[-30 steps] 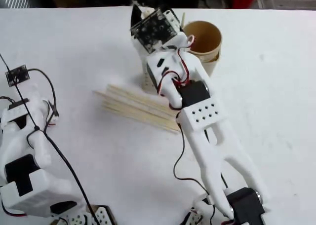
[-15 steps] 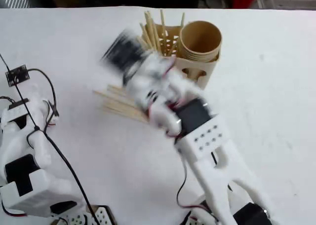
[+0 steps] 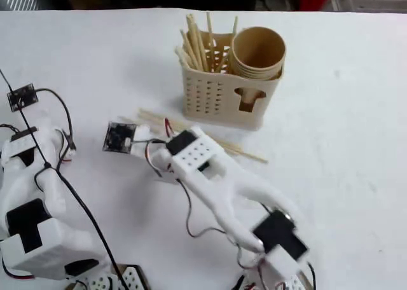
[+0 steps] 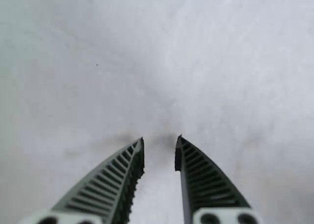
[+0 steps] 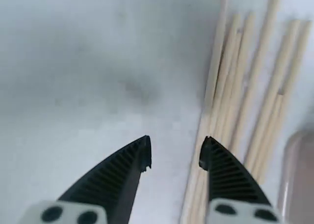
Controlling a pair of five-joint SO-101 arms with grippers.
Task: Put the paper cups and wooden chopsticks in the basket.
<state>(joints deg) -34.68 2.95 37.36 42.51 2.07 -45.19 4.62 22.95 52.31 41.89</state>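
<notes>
— What has changed over the last second?
— The right arm was bent over the basket. It has swung away and come down low over the loose chopsticks on the counter. The left arm hasn't budged.
— And from above, where does everything sit?
— The paper cups are stacked in one end of the basket, and a bunch of standing chopsticks is in the other. The loose ones lie flat in front of the basket, their long axis slanting across the counter. The right arm's wrist covers their middle. That arm is by far the nearer, and the left is folded up well apart at the side.
— Left wrist view?
— The left tool has its jaws a little parted, with nothing between them and bare counter beneath.
— Right wrist view?
— The right tool is released and empty, jaws spread. The sticks run nearly along the way it points, so the jaws would close across them, which suits a pinch. But the bundle lies off to one jaw's side. That jaw's tip sits over the nearest stick, and most of the sticks are outside the gap.
— So the next move?
— My guess is a small sideways shift toward the bundle so the jaws straddle some sticks, then down and close. Going straight down from here, that jaw may land on the wood
</notes>
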